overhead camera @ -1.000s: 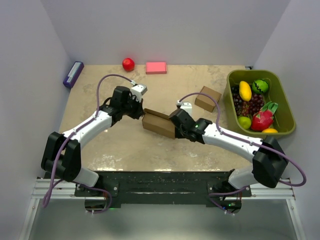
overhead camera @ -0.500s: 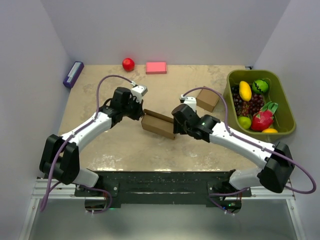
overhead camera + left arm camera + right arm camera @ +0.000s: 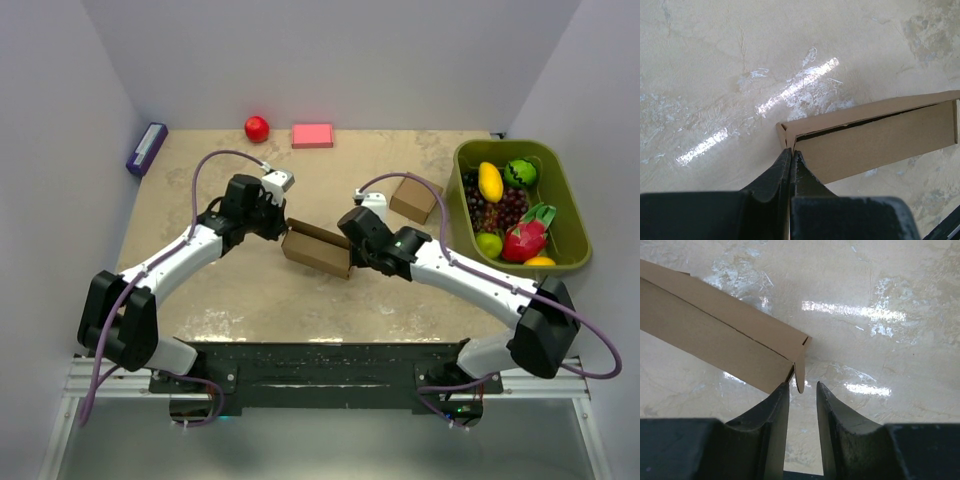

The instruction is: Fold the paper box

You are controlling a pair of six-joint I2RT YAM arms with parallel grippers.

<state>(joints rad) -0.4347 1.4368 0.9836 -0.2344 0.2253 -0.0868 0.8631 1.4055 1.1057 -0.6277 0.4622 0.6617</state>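
Brown paper box point(image 3: 715, 335) tab within right gripper point(image 3: 802, 386)

Right gripper point(image 3: 802, 387): closed at the right end of the paper box point(image 3: 315, 250) a second ago; jaws since spread wide, then partly narrowed, now standing parted about the end tab point(image 3: 800, 379). Right arm elbow swung outward, then partly back

low oblong brown paper box point(image 3: 316, 250), nearly closed, small end tab loose
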